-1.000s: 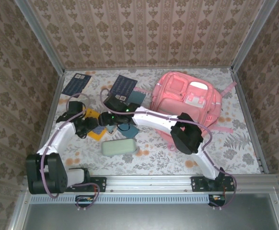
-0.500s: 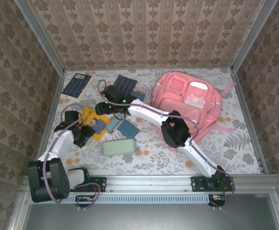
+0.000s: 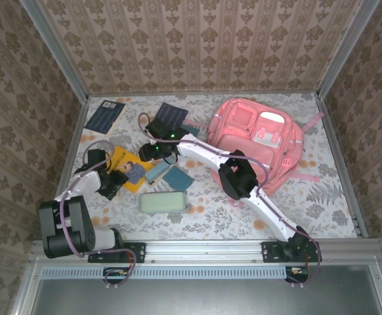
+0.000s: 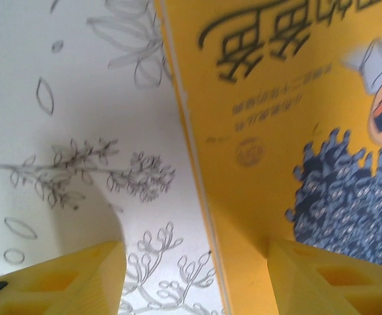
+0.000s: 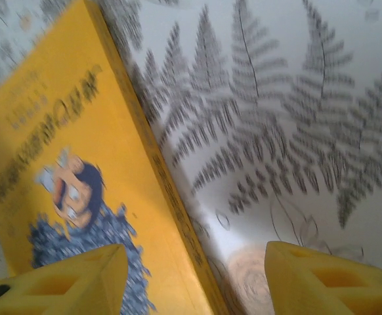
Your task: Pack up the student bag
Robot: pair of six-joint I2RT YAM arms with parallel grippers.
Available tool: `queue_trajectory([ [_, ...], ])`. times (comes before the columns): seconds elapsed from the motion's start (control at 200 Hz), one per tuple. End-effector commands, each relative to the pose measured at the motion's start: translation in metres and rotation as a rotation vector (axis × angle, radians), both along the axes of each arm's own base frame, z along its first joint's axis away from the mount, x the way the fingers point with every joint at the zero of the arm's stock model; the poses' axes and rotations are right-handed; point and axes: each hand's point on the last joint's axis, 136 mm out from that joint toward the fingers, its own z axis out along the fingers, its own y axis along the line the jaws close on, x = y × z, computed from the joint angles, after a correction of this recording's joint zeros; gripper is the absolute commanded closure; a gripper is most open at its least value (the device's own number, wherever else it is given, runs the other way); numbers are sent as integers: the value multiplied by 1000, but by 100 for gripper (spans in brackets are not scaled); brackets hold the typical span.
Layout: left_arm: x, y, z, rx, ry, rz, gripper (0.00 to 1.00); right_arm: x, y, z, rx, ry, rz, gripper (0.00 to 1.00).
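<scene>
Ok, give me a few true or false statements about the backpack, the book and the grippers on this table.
1. The backpack lies on the right half of the table. True.
2. The pencil case is inside the backpack. False: it lies on the table, left of the backpack.
3. The left gripper is open, straddling an edge of the yellow book. True.
4. The right gripper is shut on the book. False: its jaws stand open over the book's edge.
5. A dark booklet lies near the table's far left corner. True.
</scene>
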Motion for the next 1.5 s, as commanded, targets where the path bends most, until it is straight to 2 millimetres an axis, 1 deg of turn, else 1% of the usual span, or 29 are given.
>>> queue_trajectory([
  [0.0, 19, 4, 9, 12, -47, -24, 39, -34, -6, 16, -18, 54, 59, 42],
  [0.08, 24, 5, 10, 12, -51, -31, 39, -45, -7, 24, -8, 63, 66, 42],
  [0.14, 26, 6, 11, 14, -58, -32, 39, -49, -7, 30, 5, 55, 69, 42],
  [0.195, 26, 7, 9, 17, -57, -31, 39, -48, -7, 33, 13, 39, 66, 42],
  [0.32, 23, 5, 5, 11, -46, -33, 39, -30, -8, 29, 12, -3, 42, 41],
  [0.39, 21, 4, 2, 6, -36, -29, 39, -22, -8, 21, 14, -2, 33, 42],
  [0.405, 20, 4, 2, 5, -33, -29, 40, -18, -3, 22, 32, -19, 34, 42],
  [0.445, 19, 4, 0, 3, -29, -26, 39, -13, -1, 19, 38, -33, 38, 42],
  [0.565, 17, 2, -4, -7, -23, -31, 40, -1, 6, 5, 29, -67, 49, 41],
  [0.715, 20, -1, -7, -22, -22, -44, 42, 7, 16, -6, 52, -68, 56, 41],
  [0.765, 22, -2, -9, -32, -25, -48, 42, 6, 20, -9, 65, -57, 70, 41],
  [0.845, 25, -4, -10, -39, -28, -55, 43, -3, 26, -16, 81, -10, 94, 43],
  [0.91, 32, -6, -10, -52, -45, -66, 44, -15, 28, -19, 90, 40, 118, 44],
  [0.98, 39, -8, -10, -60, -56, -75, 44, -27, 29, -15, 109, 86, 142, 47],
  [1.045, 48, -11, -10, -65, -66, -96, 44, -38, 27, -13, 123, 129, 142, 48],
  [1.11, 58, -17, -9, -76, -74, -121, 44, -45, 26, -3, 153, 137, 134, 49],
  [1.22, 77, -33, -6, -87, -94, -184, 44, -48, 20, 13, 180, 121, 110, 49],
  [1.34, 94, -46, -3, -77, -100, -248, 44, -48, 9, 20, 155, 104, 90, 49],
  [1.395, 100, -44, -1, -58, -91, -266, 44, -48, 6, 22, 149, 108, 86, 48],
  [1.46, 103, -42, 4, -44, -76, -278, 44, -46, -1, 18, 110, 97, 61, 47],
  [1.495, 102, -40, 6, -38, -70, -279, 43, -41, -7, 16, 91, 90, 40, 46],
])
